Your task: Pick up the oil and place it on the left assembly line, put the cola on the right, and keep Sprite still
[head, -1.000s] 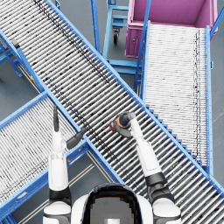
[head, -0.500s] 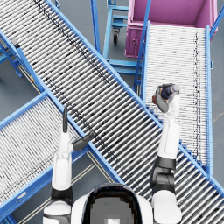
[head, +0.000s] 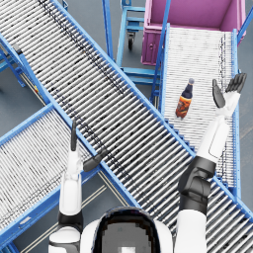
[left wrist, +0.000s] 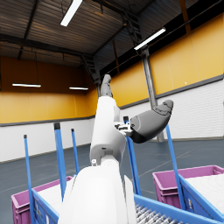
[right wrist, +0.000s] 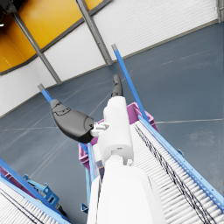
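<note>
cola (head: 184, 101) on right assembly line (head: 198, 55)

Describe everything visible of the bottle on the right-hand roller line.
The cola bottle is dark with an orange label and a pale cap, plastic by its look. It rests on the rollers of the right assembly line, cap toward the purple bin; standing or lying, I cannot tell. The right hand, fingers spread, is beside it, not touching.
</note>
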Robot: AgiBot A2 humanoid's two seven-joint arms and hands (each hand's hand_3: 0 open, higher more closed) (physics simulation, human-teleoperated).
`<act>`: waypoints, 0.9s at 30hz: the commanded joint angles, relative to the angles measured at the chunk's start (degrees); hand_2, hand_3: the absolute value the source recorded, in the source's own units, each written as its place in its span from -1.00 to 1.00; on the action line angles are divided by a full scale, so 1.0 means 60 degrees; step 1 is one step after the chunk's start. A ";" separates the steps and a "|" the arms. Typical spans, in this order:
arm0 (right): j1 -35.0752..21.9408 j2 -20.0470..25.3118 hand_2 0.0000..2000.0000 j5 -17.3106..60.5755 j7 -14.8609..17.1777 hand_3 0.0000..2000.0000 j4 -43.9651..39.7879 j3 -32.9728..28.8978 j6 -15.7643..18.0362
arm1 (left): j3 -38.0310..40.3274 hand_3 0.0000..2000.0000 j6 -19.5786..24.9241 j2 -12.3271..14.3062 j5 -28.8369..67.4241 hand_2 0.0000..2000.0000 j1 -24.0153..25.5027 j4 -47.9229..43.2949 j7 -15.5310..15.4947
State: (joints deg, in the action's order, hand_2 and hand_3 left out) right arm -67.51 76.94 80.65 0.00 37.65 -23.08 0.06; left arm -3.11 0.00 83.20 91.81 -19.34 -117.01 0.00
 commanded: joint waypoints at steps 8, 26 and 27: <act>0.3515 0.0915 -1.00 0.0011 0.0000 -1.00 0.7741 0.1192 -0.0010 | 0.0129 -1.00 0.0000 0.0066 0.0000 -1.00 -0.0096 -0.0088 0.0000; 0.6456 0.1760 -1.00 0.0013 0.0000 -1.00 1.0657 0.1882 -0.0010 | 0.1303 -1.00 0.0000 0.0167 -0.0002 -1.00 -0.1232 0.1858 0.0000; 0.6569 0.1790 -1.00 0.0013 0.0000 -1.00 1.0694 0.1896 -0.0010 | 0.1378 -1.00 0.0000 0.0169 -0.0002 -1.00 -0.1207 0.1875 0.0000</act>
State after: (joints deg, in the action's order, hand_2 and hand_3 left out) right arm -29.01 87.36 80.73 0.00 100.83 -12.45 0.00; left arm 4.12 0.00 84.28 91.80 -26.04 -106.56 0.00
